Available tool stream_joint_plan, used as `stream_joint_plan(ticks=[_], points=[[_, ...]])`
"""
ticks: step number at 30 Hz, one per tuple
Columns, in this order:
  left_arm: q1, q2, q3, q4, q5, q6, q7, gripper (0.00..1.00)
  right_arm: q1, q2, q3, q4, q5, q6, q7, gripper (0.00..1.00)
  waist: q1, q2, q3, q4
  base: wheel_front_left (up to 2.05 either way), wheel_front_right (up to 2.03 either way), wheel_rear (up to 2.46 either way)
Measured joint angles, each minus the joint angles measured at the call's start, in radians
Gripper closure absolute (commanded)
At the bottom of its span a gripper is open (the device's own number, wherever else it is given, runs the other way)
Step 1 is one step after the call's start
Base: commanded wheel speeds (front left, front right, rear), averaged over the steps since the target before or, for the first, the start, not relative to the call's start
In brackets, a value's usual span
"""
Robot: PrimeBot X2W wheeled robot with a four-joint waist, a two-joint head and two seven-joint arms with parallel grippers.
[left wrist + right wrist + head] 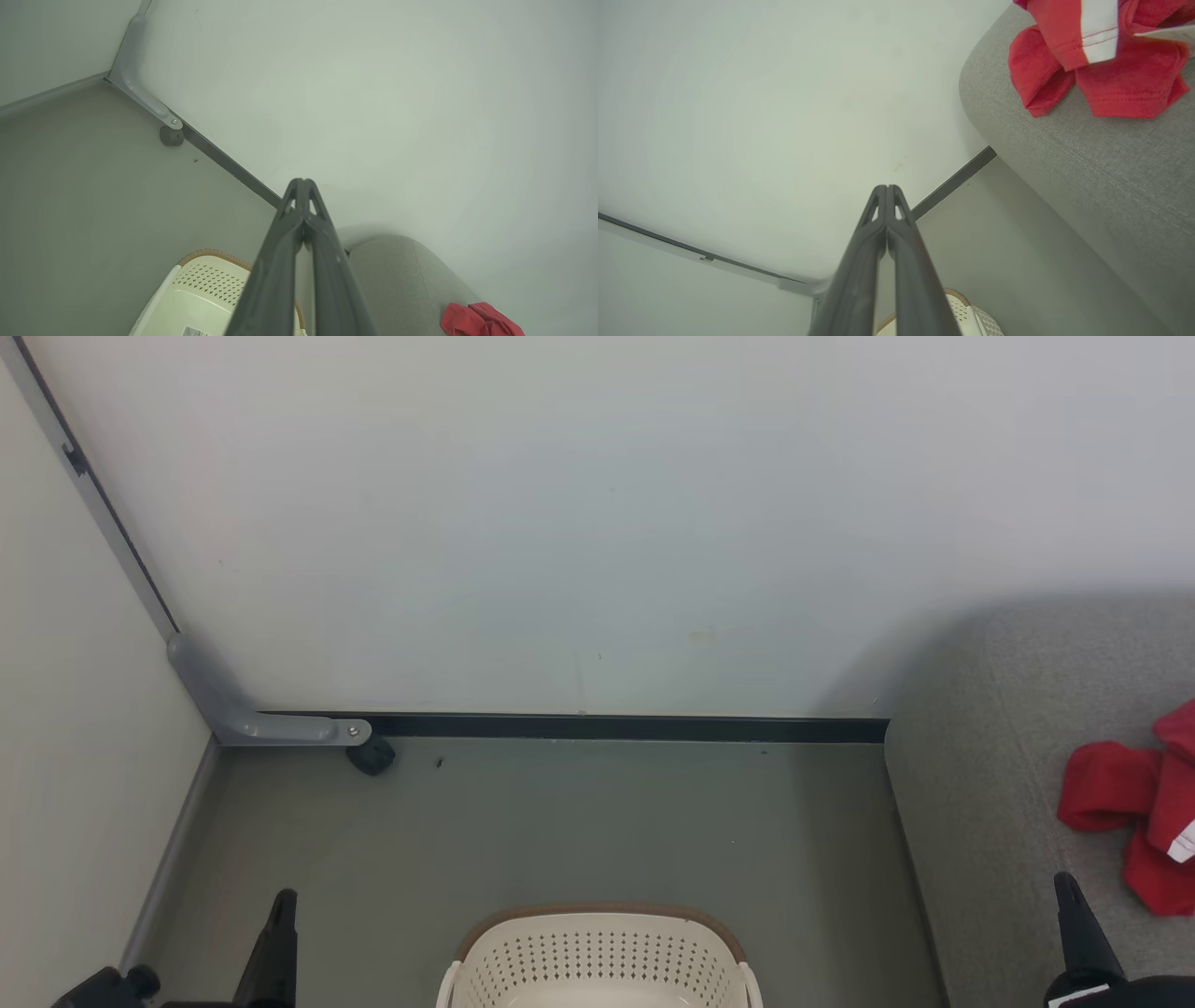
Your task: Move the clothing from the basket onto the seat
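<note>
Lying crumpled on the grey upholstered seat, the clothing is soft bright red fabric bunched into loose folds, with a scrap of white trim at its lower edge. In the head view it sits at about four o'clock, cut off by the picture's edge, well apart from the basket. The basket stands on the grey-green floor at six o'clock: cream plastic, rows of small perforations, a brown rim.

The right wrist view brings the garments close at one o'clock and gives detail the head view is too distant to resolve: a broad white stripe across one red panel, red stitching along the hems, and the fine weave of the seat's rounded corner below them. The left wrist view looks into the basket at seven o'clock and catches a small white label on its floor, with the red fabric small at four o'clock.

From the head, the left gripper at seven o'clock and the right gripper at five o'clock appear as single dark tips. Each wrist view shows its own two fingers pressed together tip to tip, in the air before the pale wall.

A grey corner bracket and a small dark knob sit at nine o'clock, at the wall's foot.
</note>
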Motion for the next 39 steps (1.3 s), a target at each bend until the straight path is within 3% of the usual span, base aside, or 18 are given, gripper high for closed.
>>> stream_joint_plan(ticks=[39], points=[[-0.034, -0.108, 0.162, 0.127, -0.41, -0.106, 0.129, 1.0, -0.051, 0.152, -0.155, 0.125, 0.42, 0.1, 0.124, 1.0, -0.0001, 0.0, -0.019, -0.02, 0.0, 0.0, 0.0]])
